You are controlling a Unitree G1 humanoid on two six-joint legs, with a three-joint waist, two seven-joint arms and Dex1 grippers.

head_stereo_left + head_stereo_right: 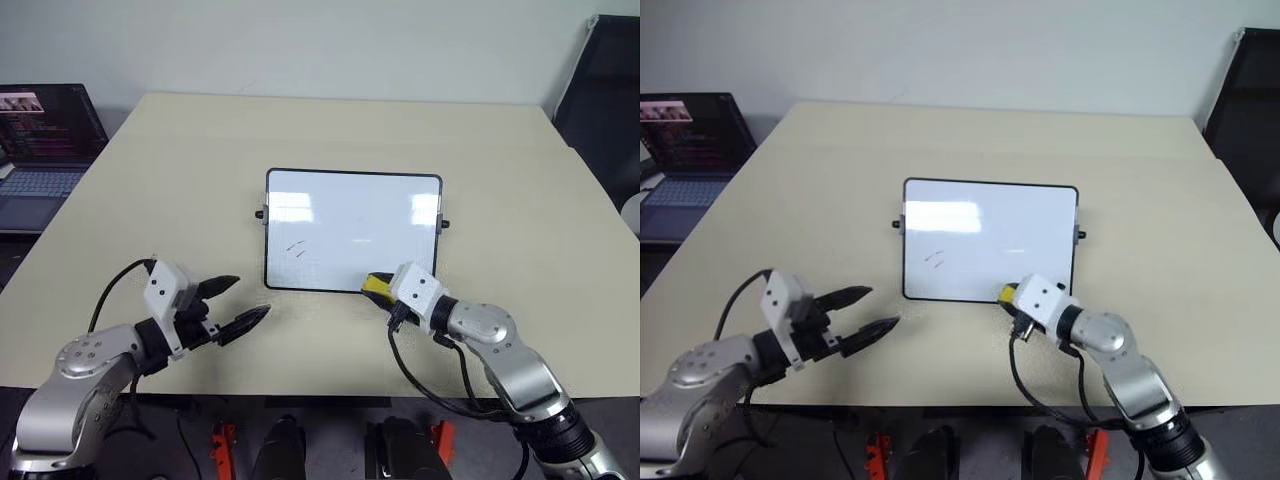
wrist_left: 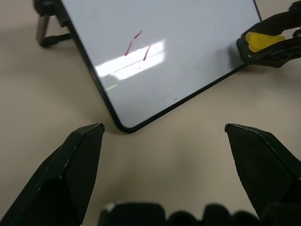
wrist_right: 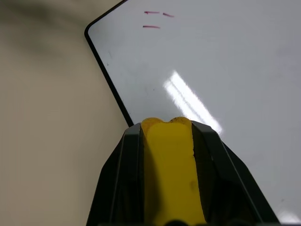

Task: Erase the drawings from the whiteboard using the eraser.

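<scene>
The whiteboard (image 1: 352,230) is propped at a tilt in the middle of the beige table, black-framed with small side knobs. The drawings (image 1: 295,248) are a few short reddish dashes on its near left part, also seen in the left wrist view as drawings (image 2: 136,44). My right gripper (image 1: 375,287) is shut on the yellow eraser (image 1: 376,285), which sits at the board's near edge, right of centre. In the right wrist view the eraser (image 3: 169,160) is squeezed between the black fingers, short of the dashes. My left gripper (image 1: 250,297) hovers open and empty off the board's near left corner.
The table (image 1: 180,180) has bare surface all around the board. An open laptop (image 1: 45,140) stands off the table's far left side. A dark chair-like object (image 1: 605,90) stands at the far right. The table's front edge runs just below both grippers.
</scene>
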